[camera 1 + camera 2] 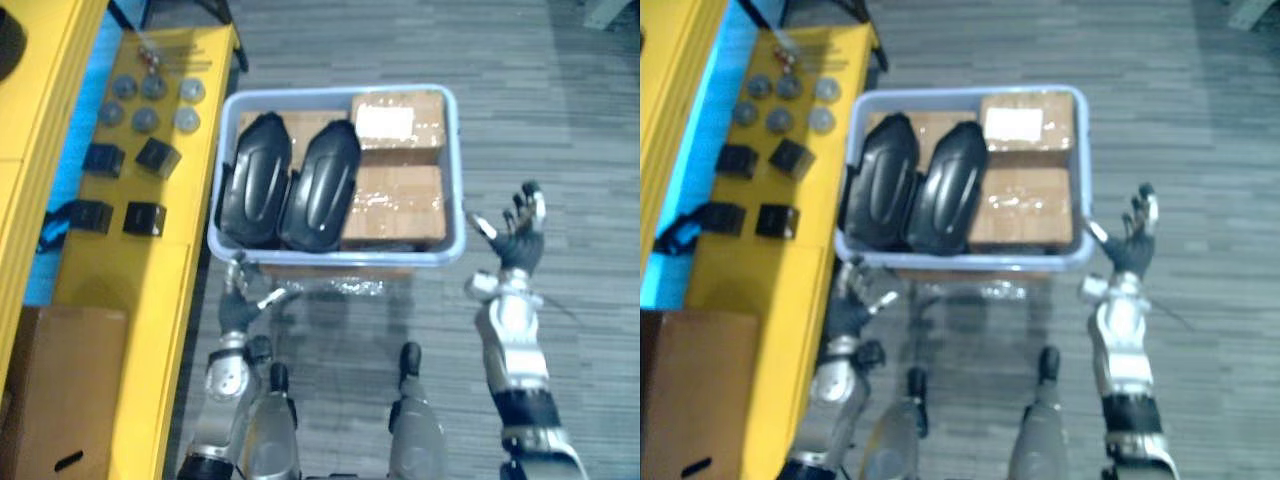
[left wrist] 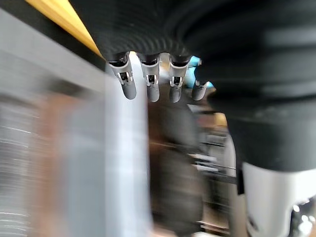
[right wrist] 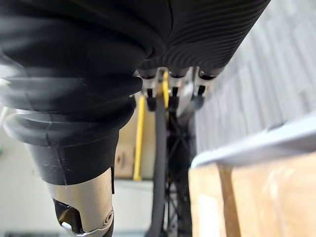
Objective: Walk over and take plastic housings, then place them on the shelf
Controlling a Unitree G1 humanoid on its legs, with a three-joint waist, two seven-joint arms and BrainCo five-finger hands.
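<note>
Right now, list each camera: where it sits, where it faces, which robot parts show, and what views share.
Left eye view: on the head, looking down at the bin with black housings, yellow shelf beside; both arms, left hand, open right hand.
Right eye view: same head, slightly aside; same scene and arms.
Left wrist view: left wrist, along its straight fingers; blurred beyond.
Right wrist view: right wrist, past its hand to the bin's rim and a cardboard box.
Shared by three: the bin.

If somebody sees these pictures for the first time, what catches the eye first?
Two black plastic housings lie side by side in the left half of a pale blue bin, beside two cardboard boxes. The right hand, fingers spread, hangs by the bin's right wall; the left hand is at its near left corner.
</note>
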